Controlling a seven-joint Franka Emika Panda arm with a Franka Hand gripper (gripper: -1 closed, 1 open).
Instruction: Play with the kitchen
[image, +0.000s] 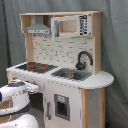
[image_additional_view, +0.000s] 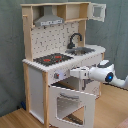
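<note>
The kitchen (image: 70, 55) is a tall toy of pale wood and white panels, seen in both exterior views. It has a black-red hob (image: 36, 66), a grey sink (image: 72, 75), a black faucet (image: 82, 59) and a hood (image: 37, 27). In the second exterior view the oven door (image_additional_view: 70, 102) hangs open, swung outward from its left edge below the hob (image_additional_view: 52, 59). My gripper (image_additional_view: 71, 73) reaches in from the second exterior view's right and sits at the knob panel (image_additional_view: 61, 75) just above the open door. In the first exterior view the gripper (image: 34, 86) is at the lower left, against the kitchen's front.
A grey curtain (image: 115, 45) hangs behind the kitchen. The floor (image_additional_view: 15, 119) is wood. My white arm (image_additional_view: 106, 74) stretches across in front of the kitchen's right side. The upper cabinet door (image_additional_view: 97, 11) stands open. A white door with a dark window (image: 61, 106) is under the sink.
</note>
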